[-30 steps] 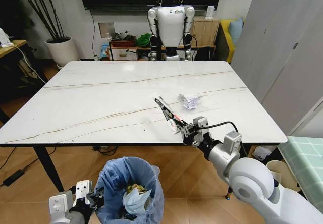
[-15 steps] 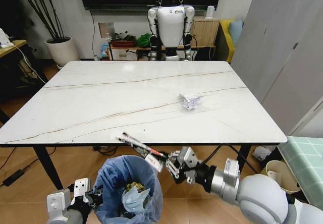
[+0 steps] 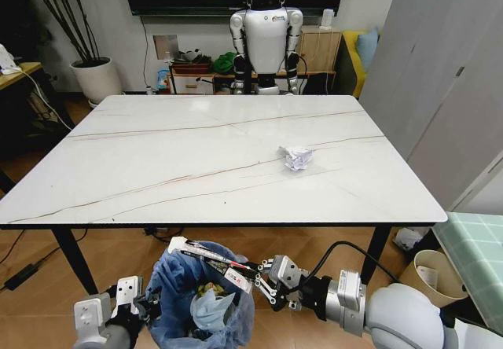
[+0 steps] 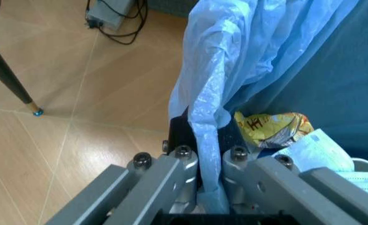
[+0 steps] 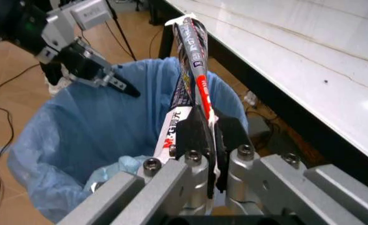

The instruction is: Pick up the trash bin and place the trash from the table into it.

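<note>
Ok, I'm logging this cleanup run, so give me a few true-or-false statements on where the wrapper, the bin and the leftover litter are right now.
1. The right gripper is shut on the long black-and-white wrapper. True.
2. That wrapper lies flat on the glossy white marble-look table. False: it is held over the mouth of the small round bin lined with a light-blue plastic bag.
3. The left gripper clamps the bin's bag-lined rim. True.
4. The table holds no litter. False: a crumpled white paper remains on it.
5. The bin is empty. False: a crumpled yellow wrapper and a pale blue mask lie inside.
</note>
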{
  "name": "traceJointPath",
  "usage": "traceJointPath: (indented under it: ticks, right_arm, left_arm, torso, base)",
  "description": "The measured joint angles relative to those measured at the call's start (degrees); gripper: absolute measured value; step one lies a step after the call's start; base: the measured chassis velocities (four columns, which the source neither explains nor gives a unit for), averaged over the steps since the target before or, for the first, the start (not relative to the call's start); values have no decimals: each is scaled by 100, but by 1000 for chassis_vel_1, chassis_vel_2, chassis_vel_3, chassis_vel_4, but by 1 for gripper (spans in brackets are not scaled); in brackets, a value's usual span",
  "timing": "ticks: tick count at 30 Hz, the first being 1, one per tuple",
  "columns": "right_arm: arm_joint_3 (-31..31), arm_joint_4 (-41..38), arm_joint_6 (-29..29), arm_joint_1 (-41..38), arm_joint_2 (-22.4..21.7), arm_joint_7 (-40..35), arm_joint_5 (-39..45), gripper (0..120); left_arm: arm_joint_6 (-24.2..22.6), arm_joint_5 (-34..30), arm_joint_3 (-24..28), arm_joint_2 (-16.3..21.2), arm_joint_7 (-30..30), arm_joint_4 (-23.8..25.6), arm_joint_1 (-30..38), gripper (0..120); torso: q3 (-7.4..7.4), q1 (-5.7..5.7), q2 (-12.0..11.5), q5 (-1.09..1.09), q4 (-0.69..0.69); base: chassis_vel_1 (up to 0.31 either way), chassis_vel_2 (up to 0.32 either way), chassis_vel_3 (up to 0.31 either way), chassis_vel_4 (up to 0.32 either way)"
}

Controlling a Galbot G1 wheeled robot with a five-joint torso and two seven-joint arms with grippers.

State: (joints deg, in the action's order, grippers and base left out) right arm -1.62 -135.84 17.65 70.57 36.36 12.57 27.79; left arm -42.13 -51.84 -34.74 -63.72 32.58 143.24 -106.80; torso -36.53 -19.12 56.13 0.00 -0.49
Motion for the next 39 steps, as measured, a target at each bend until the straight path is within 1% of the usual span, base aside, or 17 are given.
traceJointPath:
  ticks: [4,9,21,23,24,27,28,30,31,32,34,35,38,39]
  right_arm:
    - [-4,145,-33,12,3,11,-74,0]
    - [-165,251,40,57,33,-59,-187,0]
    - [-388,85,297,100,-57,-282,-209,0]
    - [-447,38,380,128,-60,-440,-239,9]
    - [-447,38,380,128,-60,-440,-239,9]
    - [-506,-60,515,88,-12,-703,-94,20]
    - [-506,-60,515,88,-12,-703,-94,20]
    - [-516,-119,559,53,-16,-845,-25,34]
    - [-516,-119,559,53,-16,-845,-25,34]
    - [-511,-135,562,51,-19,-874,-15,37]
    - [-477,-217,564,30,-12,-1013,71,49]
    - [-477,-217,564,30,-12,-1013,71,49]
    - [-358,-339,564,-3,26,-1188,224,62]
    - [-358,-339,564,-3,26,-1188,224,62]
  left_arm:
    - [0,0,-8,4,-6,0,5,0]
    - [0,-1,-10,15,-19,0,25,0]
    - [-1,-49,21,29,-22,0,208,0]
    - [-1,-53,42,10,-24,0,233,0]
    - [-1,-53,42,10,-24,0,233,0]
    - [-1,-49,62,-3,-31,0,234,0]
    - [-1,-49,62,-3,-31,0,234,0]
    - [0,-44,77,-10,-37,0,257,0]
    - [0,-44,77,-10,-37,0,257,0]
    - [-1,-43,82,-11,-38,0,266,0]
    - [0,-41,102,-14,-39,0,292,0]
    - [0,-41,102,-14,-39,0,292,0]
    - [-1,-37,116,-15,-40,0,293,0]
    - [-1,-37,116,-15,-40,0,293,0]
  torso:
    - [0,0,0,0,0]
    - [0,0,0,0,0]
    - [0,0,0,0,0]
    - [0,0,0,0,-1]
    - [0,0,0,0,-1]
    - [0,0,0,0,0]
    - [0,0,0,0,0]
    - [0,0,0,0,0]
    - [0,0,0,0,0]
    - [0,0,0,0,0]
    - [0,0,0,0,0]
    - [0,0,0,0,0]
    - [0,0,0,0,0]
    - [0,0,0,0,0]
  base:
    - [0,0,0,0]
    - [0,0,0,0]
    - [0,0,0,0]
    - [0,0,0,0]
    - [0,0,0,0]
    - [0,0,0,0]
    - [0,0,0,0]
    - [0,0,0,0]
    - [0,0,0,0]
    - [0,0,0,0]
    - [0,0,0,0]
    - [0,0,0,0]
    - [0,0,0,0]
    - [0,0,0,0]
